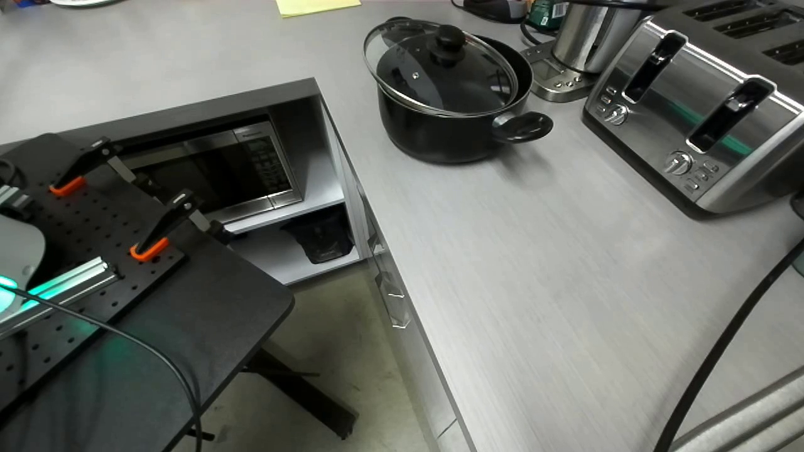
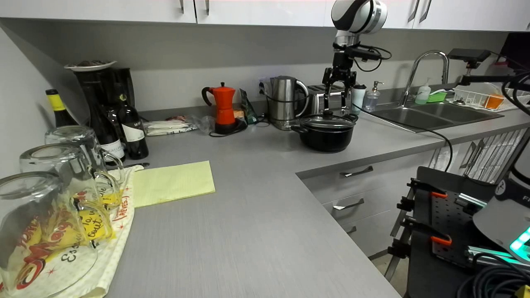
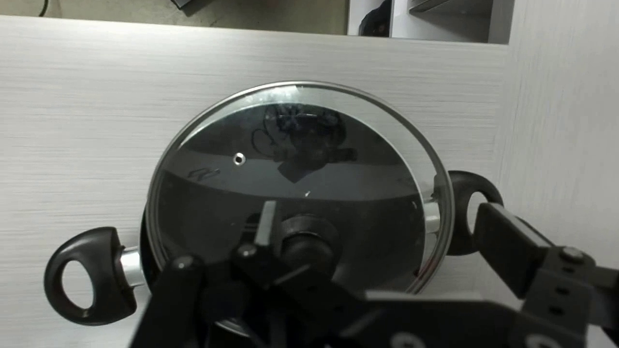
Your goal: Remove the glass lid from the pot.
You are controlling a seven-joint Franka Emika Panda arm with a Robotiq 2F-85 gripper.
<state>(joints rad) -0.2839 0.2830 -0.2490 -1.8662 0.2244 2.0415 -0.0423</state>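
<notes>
The glass lid (image 1: 471, 85) lies off-centre on the black pot (image 1: 433, 139), its rim overhanging one side and part of the dark inside uncovered. The lid (image 2: 325, 121) and pot (image 2: 327, 141) also show in an exterior view. My gripper (image 2: 335, 105) points down just above the lid there, its fingers apart. In the wrist view the gripper (image 3: 379, 222) is open and empty over the lid (image 3: 300, 179). The left finger is beside the black knob (image 3: 307, 249); the right finger appears over a pot handle (image 3: 466, 212). The gripper's linkage partly hides the knob.
A steel toaster (image 1: 697, 119) and a kettle (image 2: 285, 101) stand behind the pot. A red moka pot (image 2: 225, 106) stands farther along the wall. The counter edge (image 1: 402, 276) runs close by the pot. A cable (image 2: 414, 124) crosses near the sink (image 2: 414, 118).
</notes>
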